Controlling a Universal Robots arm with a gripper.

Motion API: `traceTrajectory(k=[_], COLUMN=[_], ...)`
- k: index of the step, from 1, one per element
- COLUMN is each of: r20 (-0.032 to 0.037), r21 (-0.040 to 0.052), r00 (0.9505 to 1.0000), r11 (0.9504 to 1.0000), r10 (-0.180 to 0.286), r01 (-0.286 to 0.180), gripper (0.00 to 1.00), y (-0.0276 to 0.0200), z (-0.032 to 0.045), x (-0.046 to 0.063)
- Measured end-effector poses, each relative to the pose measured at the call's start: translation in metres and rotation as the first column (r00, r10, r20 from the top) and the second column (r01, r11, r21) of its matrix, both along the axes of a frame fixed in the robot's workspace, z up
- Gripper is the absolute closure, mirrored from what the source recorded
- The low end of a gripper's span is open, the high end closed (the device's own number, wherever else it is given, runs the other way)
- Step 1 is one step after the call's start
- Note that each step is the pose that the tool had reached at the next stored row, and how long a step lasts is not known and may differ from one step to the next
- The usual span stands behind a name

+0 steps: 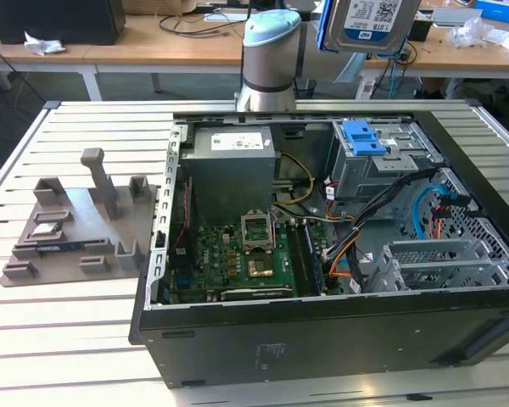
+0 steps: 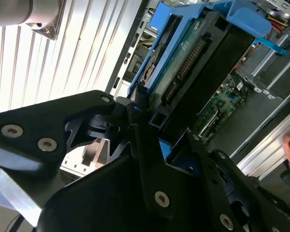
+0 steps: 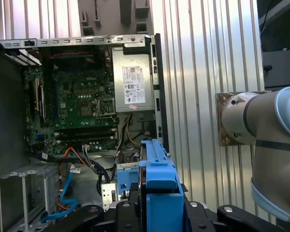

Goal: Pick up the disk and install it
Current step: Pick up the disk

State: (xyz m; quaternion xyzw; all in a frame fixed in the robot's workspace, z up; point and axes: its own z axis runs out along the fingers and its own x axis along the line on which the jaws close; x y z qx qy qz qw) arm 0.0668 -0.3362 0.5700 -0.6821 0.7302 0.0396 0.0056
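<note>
Blocks (image 1: pixel 100 180) on a grey tray (image 1: pixel 68 264) are left well aside of the gripper (image 2: pixel 159 121); the open computer case (image 1: pixel 322 331) below it is packed with a power supply (image 1: pixel 233 165), motherboard (image 1: pixel 229 254) and drive cage (image 1: pixel 382 170). The disk (image 1: pixel 373 21) is clamped by its blue frame (image 3: pixel 159 188) between the closed fingers and raised above the case, probably so that its walls are cleared.

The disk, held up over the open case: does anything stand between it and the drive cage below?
Nothing visible does. The hand grips the disk in open air above the case. On the drive cage below lies a blue bracket, and black cables run beside it.
</note>
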Motion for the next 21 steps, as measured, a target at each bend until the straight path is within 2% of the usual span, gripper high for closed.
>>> traceTrajectory(k=[3, 7, 14, 16, 19, 21], r20=[0.0, 0.0, 0.0, 0.0, 0.0, 0.0], r21=[0.0001, 0.0001, 0.0001, 0.0, 0.0002, 0.0001], r00=[1.0, 1.0, 1.0, 1.0, 1.0, 1.0], r11=[1.0, 1.0, 1.0, 1.0, 1.0, 1.0], r10=[0.0, 0.0, 0.0, 0.0, 0.0, 0.001], r01=[0.0, 0.0, 0.0, 0.0, 0.0, -0.001], gripper=[0.63, 0.63, 0.63, 0.63, 0.63, 0.63], y=[-0.0002, -0.0028, -0.0058, -0.0097, -0.0223, -0.0257], z=[-0.0003, -0.0026, -0.0138, -0.0172, -0.0197, -0.0207], x=[0.0, -0.003, -0.006, -0.01, -0.016, -0.018])
